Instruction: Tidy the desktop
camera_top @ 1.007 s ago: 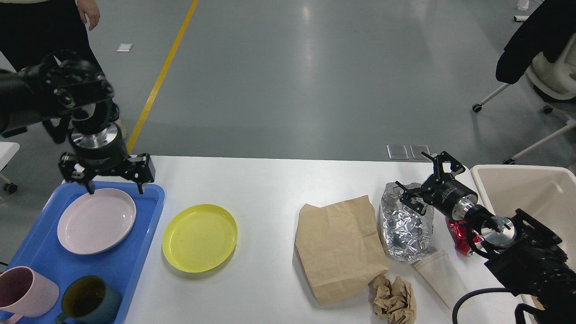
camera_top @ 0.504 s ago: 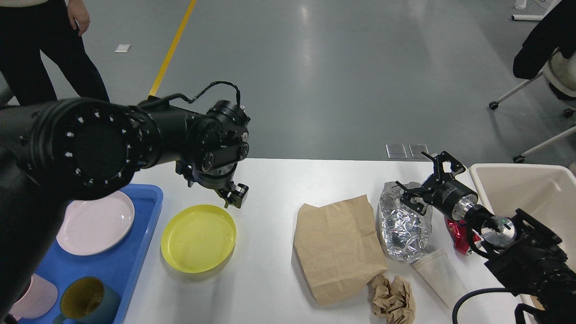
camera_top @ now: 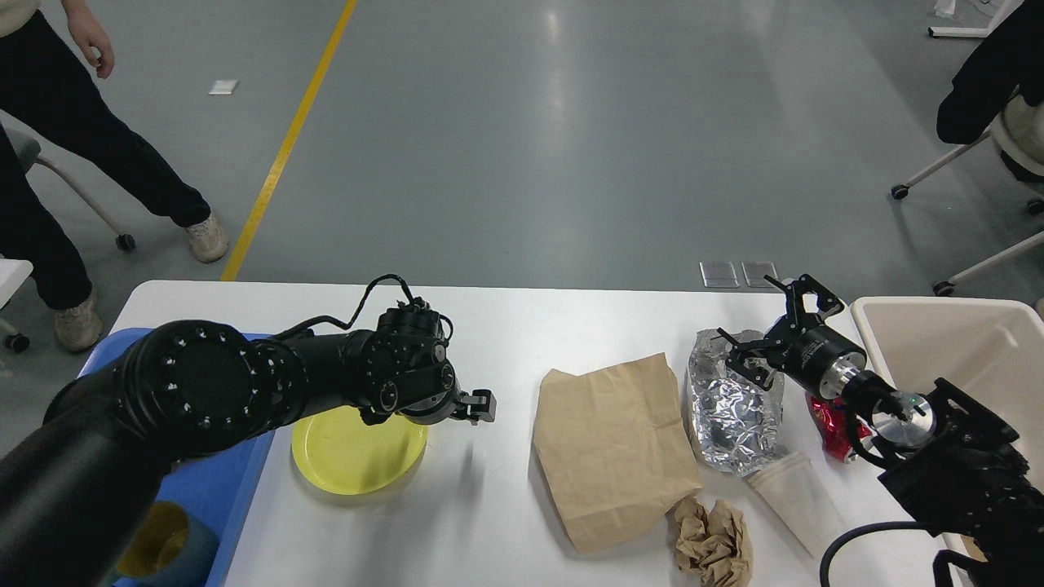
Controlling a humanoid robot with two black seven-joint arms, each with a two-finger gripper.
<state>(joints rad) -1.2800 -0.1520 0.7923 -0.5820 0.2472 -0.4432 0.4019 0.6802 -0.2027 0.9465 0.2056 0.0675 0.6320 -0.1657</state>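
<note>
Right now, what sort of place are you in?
Probably a lab or workshop hall: a smooth grey floor with a yellow line, rolling office chairs, and the desktop set out with dishes and rubbish.

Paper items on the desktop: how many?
3, all on the desktop: flat brown paper bag right of centre, crumpled brown paper wad at its near corner, white paper cup lying beside that. The right arm may hide more.
</note>
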